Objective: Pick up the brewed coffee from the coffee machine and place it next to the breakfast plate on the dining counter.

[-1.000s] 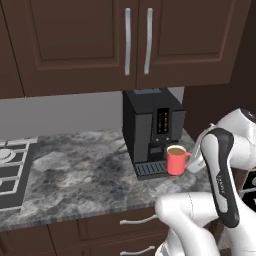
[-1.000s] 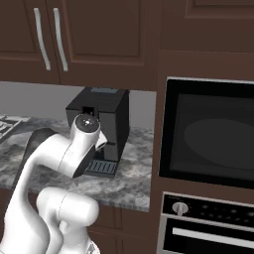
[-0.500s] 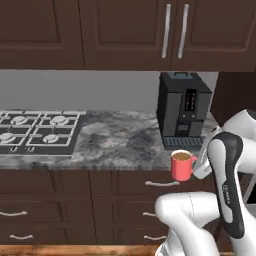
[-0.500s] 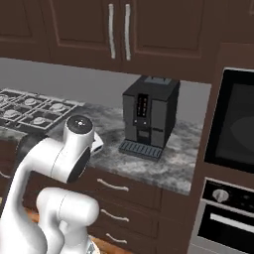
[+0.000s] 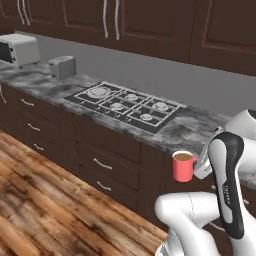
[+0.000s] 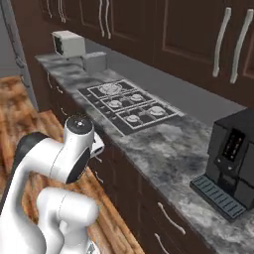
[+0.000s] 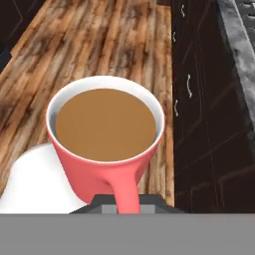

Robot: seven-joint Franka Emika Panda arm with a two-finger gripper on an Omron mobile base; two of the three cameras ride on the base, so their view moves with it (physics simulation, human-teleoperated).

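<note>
The mug (image 5: 183, 166) hangs in mid-air in front of the lower cabinets, off the counter edge and above the wood floor (image 5: 45, 200), full of brown coffee nearly to the rim and sitting level. In the hand view the mug (image 7: 105, 139) fills the middle, its handle pointing down toward the gripper (image 7: 127, 199), which is pinched tight on that handle; the fingertips themselves are mostly hidden behind it. In the left base view the gripper (image 5: 200, 169) sits just beside the mug, on the arm's side.

The coffee machine (image 6: 233, 161) stands well apart now, at the near end of the stone worktop (image 6: 163, 149), its drip tray bare. Between it and the far corner lies the gas hob (image 5: 127, 105), and beyond that a toaster (image 5: 62, 66) and a white microwave (image 5: 19, 49) against the wall.

So the first half looks done: the coffee is off the machine and firmly carried. What is left, as I judge it, is the trip to the dining counter and the setting down next to the breakfast plate. With the cup this full, any tilt on the way could slop coffee over the rim.
</note>
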